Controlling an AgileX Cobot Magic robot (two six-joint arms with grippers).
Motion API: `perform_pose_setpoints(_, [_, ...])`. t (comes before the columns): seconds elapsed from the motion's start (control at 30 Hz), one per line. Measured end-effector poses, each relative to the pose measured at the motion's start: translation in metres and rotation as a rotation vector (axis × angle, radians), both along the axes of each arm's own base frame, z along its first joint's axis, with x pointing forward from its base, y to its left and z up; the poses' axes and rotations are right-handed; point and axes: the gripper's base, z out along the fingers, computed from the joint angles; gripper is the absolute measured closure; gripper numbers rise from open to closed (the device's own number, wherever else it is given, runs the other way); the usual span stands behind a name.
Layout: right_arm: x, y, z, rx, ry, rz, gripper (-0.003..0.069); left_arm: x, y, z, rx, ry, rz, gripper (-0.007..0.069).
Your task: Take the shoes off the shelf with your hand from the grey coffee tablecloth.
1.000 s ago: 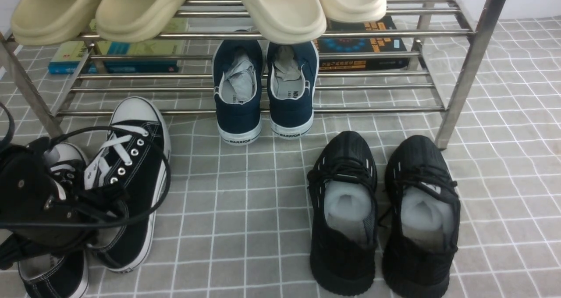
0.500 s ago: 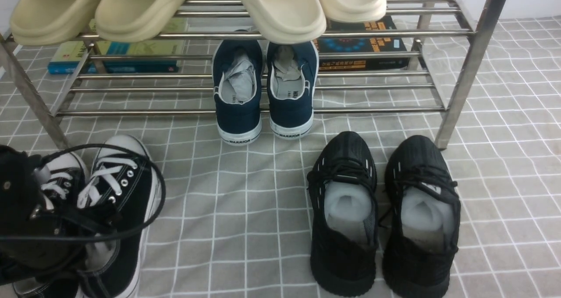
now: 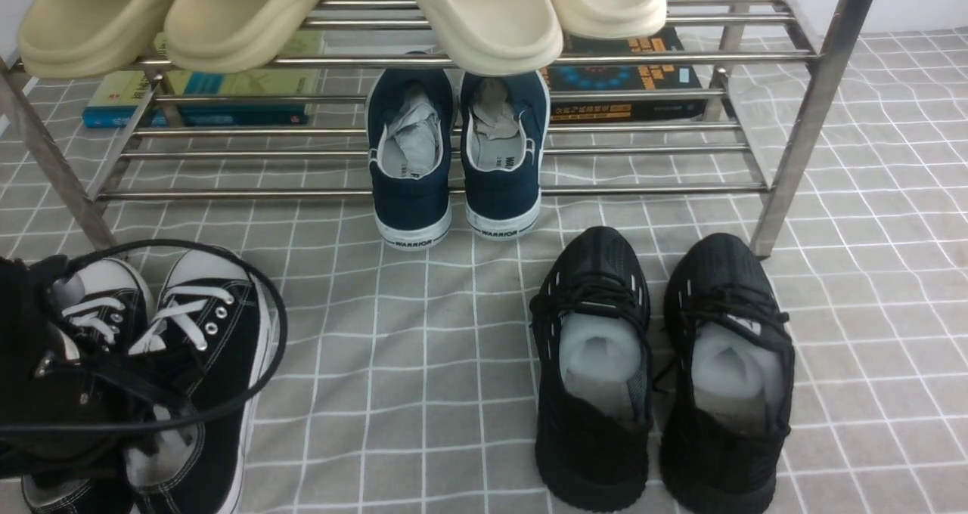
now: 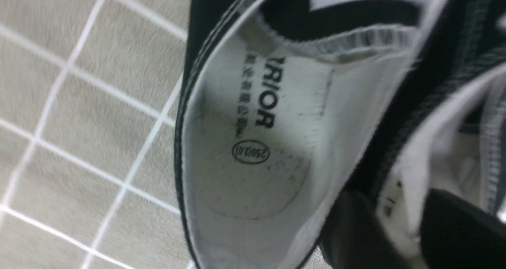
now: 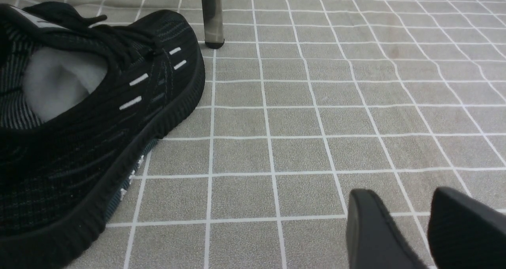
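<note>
Left gripper (image 4: 393, 201) is opening at the shoes (image 3: 200, 348): in the wrist view its two black fingers (image 4: 352, 229) stand parted around collar fabric where the pair meets. You're at the left front corner of the shelf (image 3: 802, 121), clear of its rods, with the pair low over the grey coffee tablecloth (image 3: 423, 363). I can't tell whether the soles are touching it.

Here's the relation that matters. The shoes run lengthwise from you toward the shelf, white toe caps pointing at it, heels your way, and the gripper sits at the heel end. The right gripper (image 5: 397, 205), fingers parted and holding nothing, hangs well apart on the far side of the black knit sneakers (image 3: 658, 370). My read: this is the left arm's job alone.

Count time! Two black canvas shoes, two navy sneakers (image 3: 454, 166) on the lower tier, two black knit ones on the cloth, four beige slippers (image 3: 484, 23) up top, two books (image 3: 197, 98) behind.
</note>
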Motion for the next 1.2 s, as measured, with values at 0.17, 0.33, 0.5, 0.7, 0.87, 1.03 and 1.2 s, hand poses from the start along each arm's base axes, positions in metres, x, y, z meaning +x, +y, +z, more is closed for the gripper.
perform_pose_setpoints(0.17, [0.000, 0.000, 0.000, 0.000, 0.000, 0.000, 0.0420, -0.015, 0.003, 0.056, 0.072, -0.106, -0.165, 0.0283])
perform_pose_setpoints(0.33, [0.000, 0.000, 0.000, 0.000, 0.000, 0.000, 0.0420, -0.064, 0.006, 0.095, 0.115, -0.232, -0.338, 0.0510])
perform_pose_setpoints(0.5, [0.000, 0.000, 0.000, 0.000, 0.000, 0.000, 0.0420, -0.113, 0.003, 0.083, 0.074, -0.497, -0.444, 0.0622])
perform_pose_setpoints(0.7, [0.000, 0.000, 0.000, 0.000, 0.000, 0.000, 0.0420, -0.141, 0.004, 0.064, 0.058, -0.745, -0.430, 0.0623])
perform_pose_setpoints(0.87, [0.000, 0.000, 0.000, 0.000, 0.000, 0.000, 0.0420, -0.157, 0.008, 0.046, 0.093, -0.798, -0.432, 0.0623])
perform_pose_setpoints(1.03, [0.000, 0.000, 0.000, 0.000, 0.000, 0.000, 0.0420, -0.158, 0.009, 0.044, 0.090, -0.813, -0.417, 0.0620])
perform_pose_setpoints(1.2, [0.000, 0.000, 0.000, 0.000, 0.000, 0.000, 0.0420, -0.149, 0.011, 0.012, 0.121, -0.838, -0.395, 0.0615])
